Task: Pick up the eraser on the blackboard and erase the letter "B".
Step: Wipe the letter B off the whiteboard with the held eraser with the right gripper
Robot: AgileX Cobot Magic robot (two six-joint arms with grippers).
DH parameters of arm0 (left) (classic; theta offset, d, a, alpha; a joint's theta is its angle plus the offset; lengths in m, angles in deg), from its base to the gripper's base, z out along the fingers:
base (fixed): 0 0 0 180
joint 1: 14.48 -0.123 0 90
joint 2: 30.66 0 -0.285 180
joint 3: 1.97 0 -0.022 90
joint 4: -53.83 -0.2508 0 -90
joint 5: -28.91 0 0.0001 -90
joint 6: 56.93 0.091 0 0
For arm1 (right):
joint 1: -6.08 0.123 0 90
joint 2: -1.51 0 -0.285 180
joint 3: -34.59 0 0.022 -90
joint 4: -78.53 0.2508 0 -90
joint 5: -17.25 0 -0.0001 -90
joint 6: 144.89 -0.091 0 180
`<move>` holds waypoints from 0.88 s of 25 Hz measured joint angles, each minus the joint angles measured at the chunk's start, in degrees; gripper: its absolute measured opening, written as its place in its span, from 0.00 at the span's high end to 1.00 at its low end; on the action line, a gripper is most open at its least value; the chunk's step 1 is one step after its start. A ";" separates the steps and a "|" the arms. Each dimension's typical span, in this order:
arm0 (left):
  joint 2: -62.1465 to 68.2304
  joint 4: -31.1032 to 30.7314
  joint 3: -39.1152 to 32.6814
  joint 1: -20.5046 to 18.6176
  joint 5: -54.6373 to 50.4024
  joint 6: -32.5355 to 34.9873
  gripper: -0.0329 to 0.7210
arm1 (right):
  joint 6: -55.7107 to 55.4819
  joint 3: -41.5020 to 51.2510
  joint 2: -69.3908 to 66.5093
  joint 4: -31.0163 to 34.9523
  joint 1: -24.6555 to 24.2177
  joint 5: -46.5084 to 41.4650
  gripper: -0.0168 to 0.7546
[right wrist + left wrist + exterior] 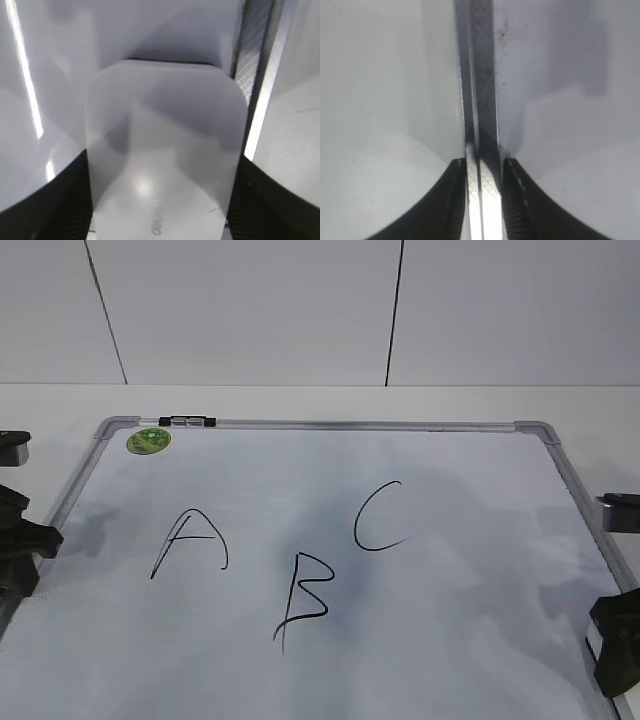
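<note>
The blackboard (450, 630) is a white board with a grey frame, lying flat. The letter "B" (305, 595) is drawn in thin black at its lower middle. The white eraser (165, 115) fills the right wrist view and lies on the board beside the right frame rail (256, 75). My right gripper (161, 167) is shut on the eraser, one jaw at each side. In the exterior view it (612, 640) sits at the board's right edge, well right of the "B". My left gripper (485, 167) is closed around the left frame rail (479, 90) and shows at the left edge (20, 540).
A black "A" (190, 540) lies left of the "B" and a curved "C" (378, 520) lies up and to its right. A round green sticker (148, 440) and a small black clip (187, 421) sit at the far left corner. A white wall stands behind the table.
</note>
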 joint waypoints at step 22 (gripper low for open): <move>0.08 0.00 0.13 0.00 -0.10 0.00 0.72 | 2.77 -21.86 -5.44 3.16 14.46 -6.31 0.30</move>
